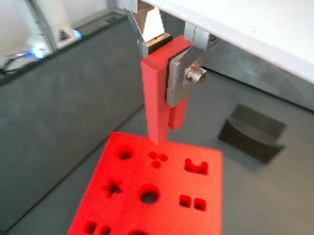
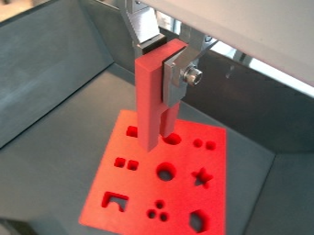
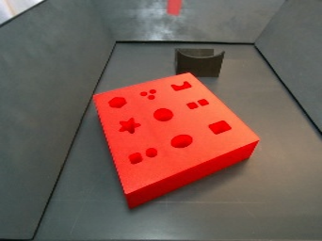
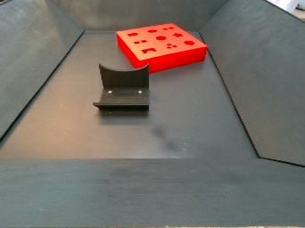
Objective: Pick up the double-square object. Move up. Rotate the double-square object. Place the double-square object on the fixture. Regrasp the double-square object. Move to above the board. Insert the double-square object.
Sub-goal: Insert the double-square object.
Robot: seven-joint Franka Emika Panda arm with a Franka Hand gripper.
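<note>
My gripper (image 1: 166,62) is shut on the upper end of the double-square object (image 1: 157,96), a long pinkish-red block that hangs upright. In both wrist views the block's lower end hovers above the board (image 1: 141,207), apart from it. Seen in the wrist view, the block (image 2: 150,106) hangs over the board's (image 2: 145,188) edge near three small round holes. A side view shows only the block's lower tip (image 3: 174,8) at the picture's upper border, high above the board (image 3: 205,120). The fixture (image 1: 252,133) stands bare beside the board.
The board (image 4: 179,55) lies on the dark floor of a bin with sloping grey walls. The fixture (image 3: 199,60) sits a short way behind the board in a side view, and nearer the camera in a side view (image 4: 121,89).
</note>
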